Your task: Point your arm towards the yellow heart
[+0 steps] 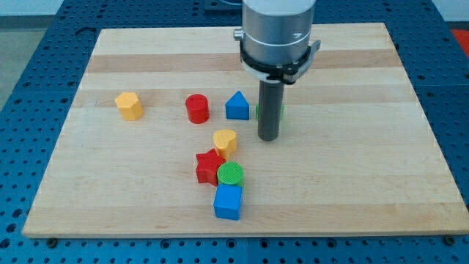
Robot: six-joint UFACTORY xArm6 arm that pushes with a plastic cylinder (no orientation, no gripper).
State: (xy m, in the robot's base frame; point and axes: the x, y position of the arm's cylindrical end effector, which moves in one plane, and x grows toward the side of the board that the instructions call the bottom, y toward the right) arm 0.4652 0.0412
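A: Showing the wooden board (352, 183) from above and in front, the camera view has my tip (268, 138) resting near the board's middle, at the lower end of the dark rod (269, 110) that hangs from the grey arm housing (278, 33). There are no jaws here to be wide or narrow: the rod is a bare pusher and holds nothing.

B: Where does the yellow heart (226, 140) lie relative to it?

A: Just to the view's left of my tip, at almost the same height in the view. A narrow strip of bare wood separates the two; they are close but not touching.

B: And the neighbours of the heart?

A: Below it, toward the view's bottom, the red star (209, 166) sits beside the green cylinder (231, 174), with the blue cube (228, 202) directly under the cylinder. These three appear to be pressed together as a cluster; the heart lies just above the star's upper right point.

B: What stands farther up?

A: The blue triangular block (237, 106) lies up and to the view's left of the rod, with the red cylinder (197, 108) beside it. The yellow hexagonal block (129, 105) stands well apart toward the view's left. A green block (279, 111) is mostly hidden behind the rod, so its shape cannot be made out.
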